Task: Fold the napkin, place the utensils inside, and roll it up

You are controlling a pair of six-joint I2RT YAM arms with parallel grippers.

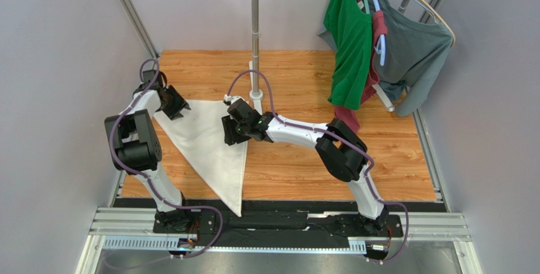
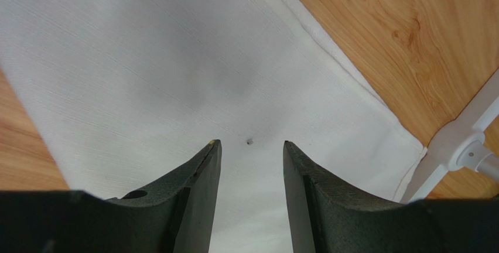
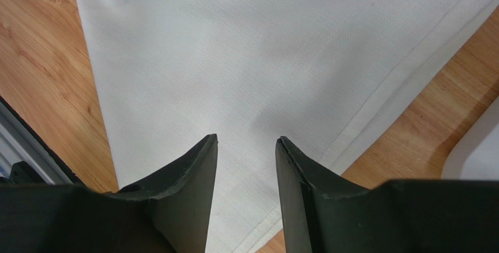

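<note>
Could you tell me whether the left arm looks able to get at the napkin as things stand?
Probably yes: the left gripper is right above the napkin with its jaws apart and empty, and nothing lies between them and the cloth.

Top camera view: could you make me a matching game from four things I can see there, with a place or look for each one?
Things:
1. napkin
2. green shirt
3. pole stand
4. left end effector

Descriptions:
A. hangs at the far right
B. stands upright, far middle
C. lies flat, a white triangle
D. open, over the napkin's far left corner

Pairs: 1-C, 2-A, 3-B, 4-D
</note>
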